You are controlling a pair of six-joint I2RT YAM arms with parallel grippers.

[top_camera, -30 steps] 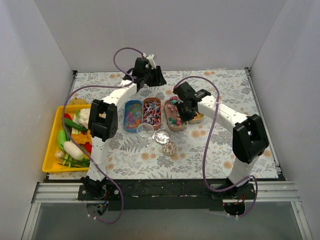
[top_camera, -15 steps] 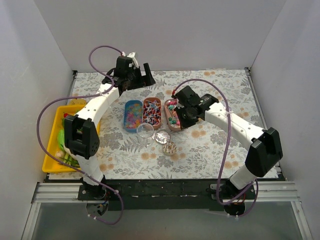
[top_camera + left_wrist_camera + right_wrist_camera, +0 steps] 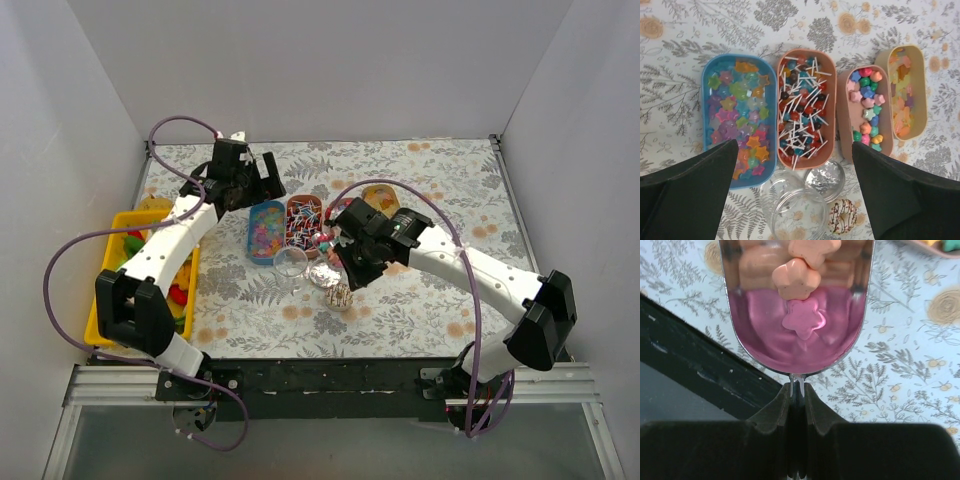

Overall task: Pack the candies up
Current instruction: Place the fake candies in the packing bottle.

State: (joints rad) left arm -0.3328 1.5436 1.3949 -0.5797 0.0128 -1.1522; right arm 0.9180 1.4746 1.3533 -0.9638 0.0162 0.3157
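Observation:
Four oval trays of candies lie side by side. A blue tray [image 3: 737, 125] holds stars and an orange tray [image 3: 802, 107] holds lollipop sticks. A third tray [image 3: 865, 110] holds bright flower shapes and a beige tray [image 3: 902, 92] holds gummies. My left gripper [image 3: 794, 146] hangs open high above them, nothing between its fingers. My right gripper [image 3: 797, 390] is shut on the handle of a metal scoop [image 3: 797, 347]. In the scoop lie two peach candies [image 3: 796, 280] and a pink one [image 3: 804, 320]. From above, the scoop [image 3: 326, 240] hovers just right of the clear jar [image 3: 291, 262].
A jar lid [image 3: 323, 274] and a small doughnut [image 3: 339, 296] lie beside the jar. A yellow bin [image 3: 97, 322] of toy vegetables sits at the left edge, partly under the left arm. White walls enclose the table on three sides.
The left gripper opened wide and its arm swung left, away from the trays. The right arm carried the scoop from the third tray leftward and nearer, toward the jar.

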